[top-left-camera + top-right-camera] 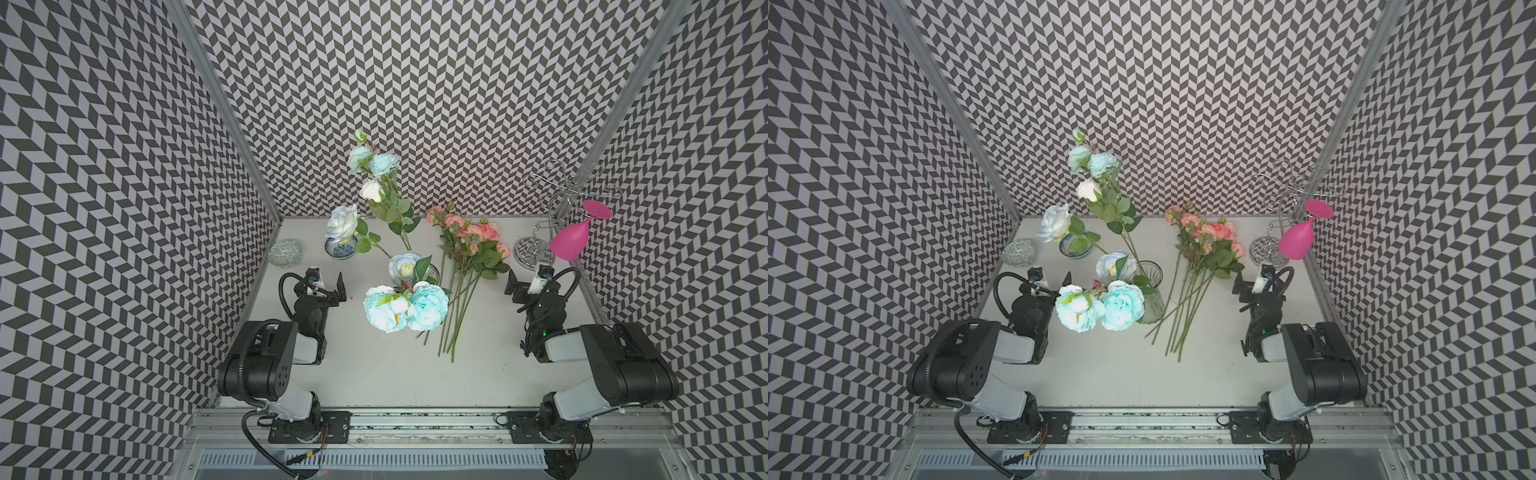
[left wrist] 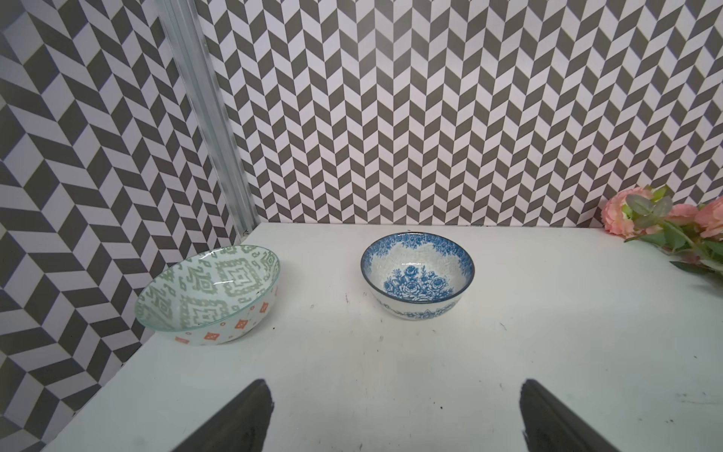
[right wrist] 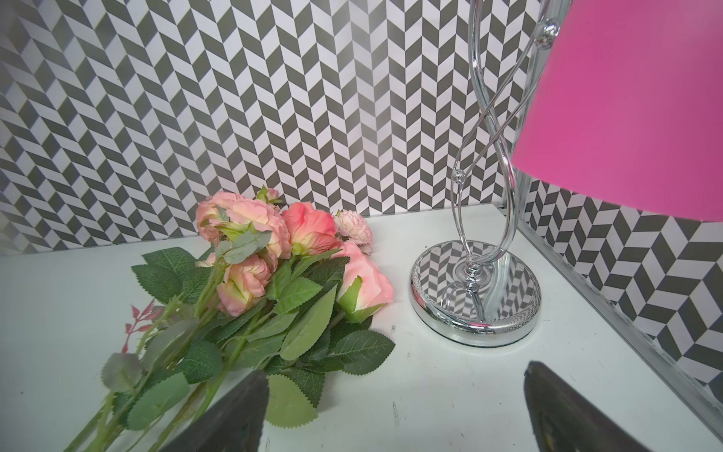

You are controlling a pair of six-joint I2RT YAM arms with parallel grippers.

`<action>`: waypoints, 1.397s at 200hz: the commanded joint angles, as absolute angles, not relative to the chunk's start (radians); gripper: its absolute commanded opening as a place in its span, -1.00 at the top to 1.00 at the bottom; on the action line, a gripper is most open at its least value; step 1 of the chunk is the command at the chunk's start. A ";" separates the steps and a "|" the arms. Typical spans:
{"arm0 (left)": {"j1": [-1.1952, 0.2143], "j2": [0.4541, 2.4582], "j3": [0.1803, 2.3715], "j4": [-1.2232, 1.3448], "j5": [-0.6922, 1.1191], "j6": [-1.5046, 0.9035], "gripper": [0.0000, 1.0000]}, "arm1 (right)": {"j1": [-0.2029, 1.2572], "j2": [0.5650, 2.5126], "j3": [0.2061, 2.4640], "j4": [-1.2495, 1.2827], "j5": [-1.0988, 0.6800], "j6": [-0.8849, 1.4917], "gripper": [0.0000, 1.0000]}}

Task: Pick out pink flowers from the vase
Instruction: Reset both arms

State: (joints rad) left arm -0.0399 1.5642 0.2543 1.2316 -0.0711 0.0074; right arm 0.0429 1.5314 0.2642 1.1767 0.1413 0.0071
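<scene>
Pink flowers (image 1: 473, 249) lying beside vase (image 1: 1152, 299); left tool (image 2: 393, 387), right tool (image 3: 397, 371) spread, empty.

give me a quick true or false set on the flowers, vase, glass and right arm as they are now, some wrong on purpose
1. The pink flowers lie on the table, outside the vase. True.
2. The vase is empty. False: it holds pale blue and white blooms.
3. The right gripper is clamped on a stem. False: its fingers stand open, holding nothing.
4. The magenta glass hangs upside down on the chrome rack. True.
</scene>
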 commanded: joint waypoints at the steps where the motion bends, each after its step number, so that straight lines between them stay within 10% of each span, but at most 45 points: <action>1: -0.043 1.564 0.249 1.280 -0.094 0.020 -0.98 | 0.047 1.536 0.261 1.240 0.132 0.008 -0.99; 132: -0.014 1.561 0.266 1.240 -0.028 0.006 -0.96 | 0.047 1.535 0.262 1.238 0.132 0.008 -0.99; 138: -0.014 1.562 0.266 1.241 -0.028 0.006 -0.66 | 0.047 1.534 0.262 1.237 0.131 0.008 -0.99; 153: -0.014 1.563 0.267 1.240 -0.028 0.006 1.00 | 0.047 1.534 0.261 1.238 0.132 0.007 -0.99; 185: -0.014 1.564 0.267 1.240 -0.029 0.006 1.00 | 0.047 1.535 0.261 1.237 0.131 0.007 -0.99; 207: -0.015 1.563 0.264 1.245 -0.034 0.008 -0.96 | 0.046 1.536 0.261 1.238 0.130 0.007 -0.99; 279: -0.016 1.560 0.260 1.249 -0.036 0.008 -0.98 | 0.045 1.535 0.261 1.240 0.130 0.006 -0.99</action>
